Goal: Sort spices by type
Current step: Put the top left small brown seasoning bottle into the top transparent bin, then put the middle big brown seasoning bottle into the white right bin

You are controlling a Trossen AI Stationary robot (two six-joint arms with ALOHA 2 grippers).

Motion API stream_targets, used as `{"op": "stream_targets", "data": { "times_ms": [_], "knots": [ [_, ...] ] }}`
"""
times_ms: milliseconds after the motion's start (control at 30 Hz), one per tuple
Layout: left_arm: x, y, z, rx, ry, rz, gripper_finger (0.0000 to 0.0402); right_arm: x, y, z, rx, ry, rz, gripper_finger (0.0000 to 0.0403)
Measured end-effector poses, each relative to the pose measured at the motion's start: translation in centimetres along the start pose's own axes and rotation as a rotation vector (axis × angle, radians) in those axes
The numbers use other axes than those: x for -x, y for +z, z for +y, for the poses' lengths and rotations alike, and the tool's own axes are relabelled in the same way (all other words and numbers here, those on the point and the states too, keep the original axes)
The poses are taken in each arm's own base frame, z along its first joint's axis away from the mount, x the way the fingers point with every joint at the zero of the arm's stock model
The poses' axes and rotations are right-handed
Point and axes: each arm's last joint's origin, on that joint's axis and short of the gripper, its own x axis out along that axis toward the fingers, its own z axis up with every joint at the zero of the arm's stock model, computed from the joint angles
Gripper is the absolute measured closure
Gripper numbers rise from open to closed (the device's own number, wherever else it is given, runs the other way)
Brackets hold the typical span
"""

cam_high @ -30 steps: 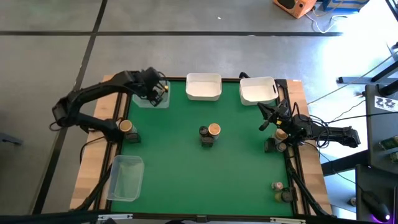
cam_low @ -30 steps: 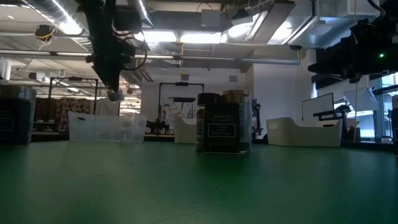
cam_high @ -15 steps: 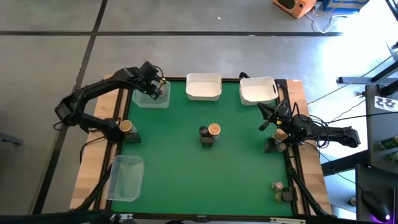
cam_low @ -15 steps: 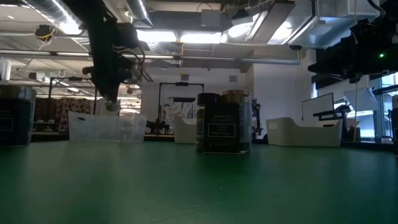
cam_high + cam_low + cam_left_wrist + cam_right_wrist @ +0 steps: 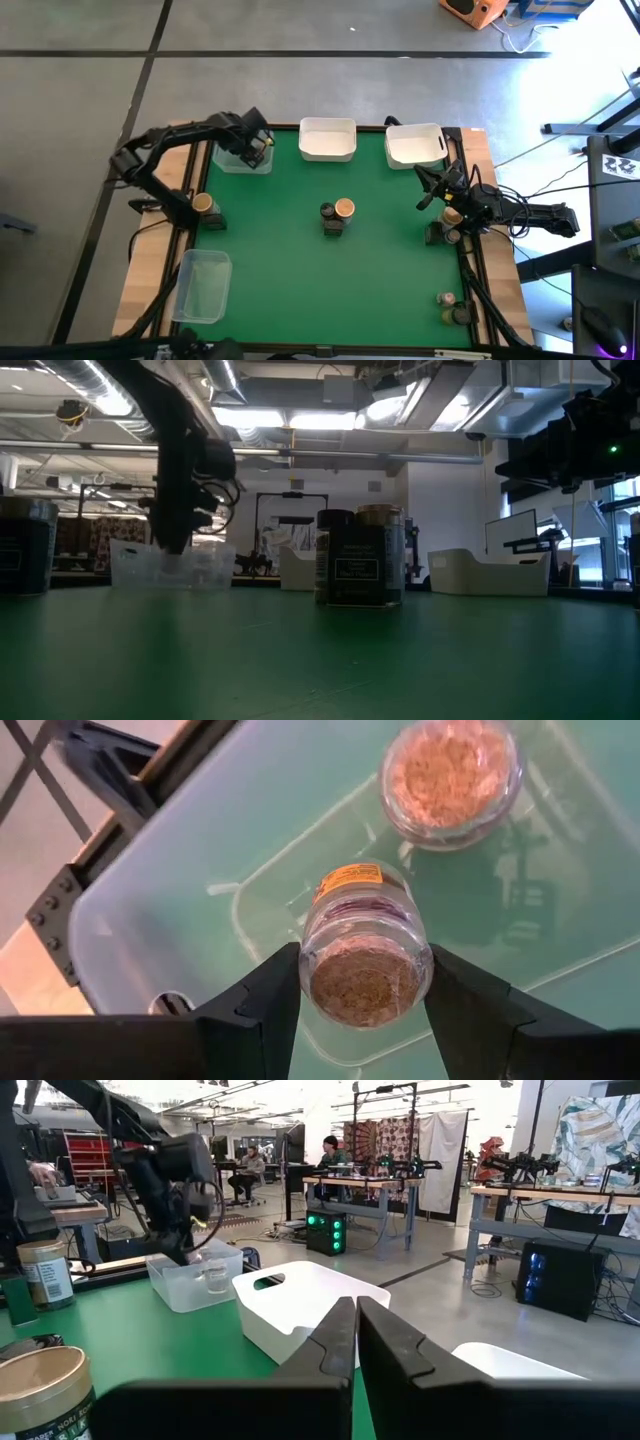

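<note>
The desk [image 5: 330,280] is covered in deep green, with pale wooden borders along its sides. Two tubs at the far edge are white [image 5: 327,139] [image 5: 414,144]; the corner tub [image 5: 180,870] under the left claw [image 5: 365,1010] is clear with a faint green tint, as is the tub [image 5: 203,285] near the front. The jar [image 5: 365,945] between the black fingers [image 5: 265,1005] is clear glass with an orange label and light brown, speckled contents; a second jar [image 5: 452,775] in the same tub shows a paler orange-tan powder. At mid-desk stand a tan-lidded jar [image 5: 345,208] and a dark one [image 5: 328,212]. Both arms are black. The right claw [image 5: 355,1342] is black too.
</note>
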Motion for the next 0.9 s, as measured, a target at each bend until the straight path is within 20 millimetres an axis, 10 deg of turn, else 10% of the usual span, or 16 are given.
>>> {"op": "stream_targets", "data": {
  "times_ms": [900],
  "knots": [
    [-0.30,0.66,0.30,-0.012,0.003,-0.013,0.0164,0.00,0.00,0.00,0.000,0.001,0.000,0.0387]
  ]
}}
